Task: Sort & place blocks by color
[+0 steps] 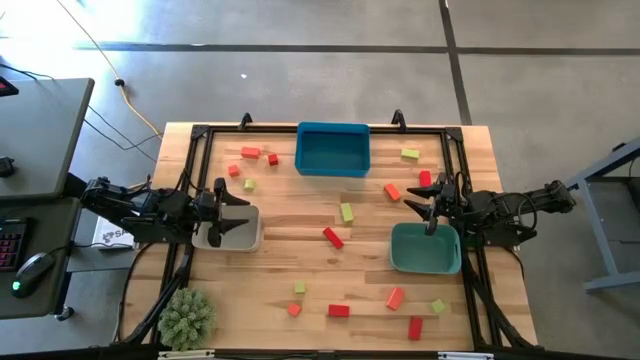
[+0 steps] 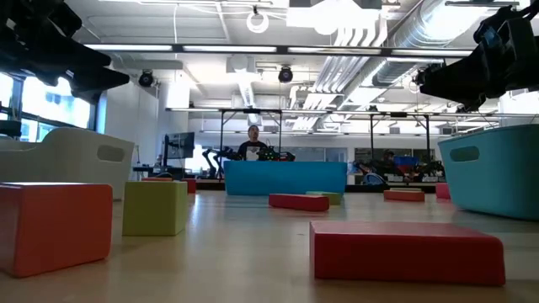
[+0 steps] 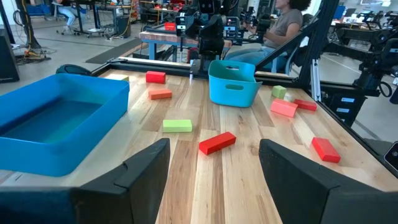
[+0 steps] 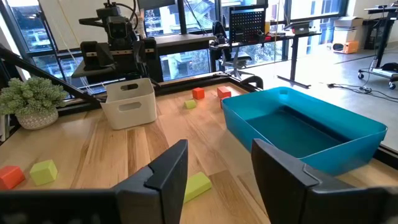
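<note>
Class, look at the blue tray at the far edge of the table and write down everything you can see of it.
The blue tray is a bright blue rectangular bin, plastic by its look, with a rolled rim, smooth upright walls and rounded corners. It sits upright and flat on the wooden table, at the middle of the far edge, long side along that edge. Both wrist views look into it and show no blocks inside. Nothing touches it; the nearest blocks lie apart on the wood, and neither gripper is at it.

Robotics lab: exposed ceiling ducts (image 2: 396, 38), monitor-laden desks (image 4: 292, 31).
</note>
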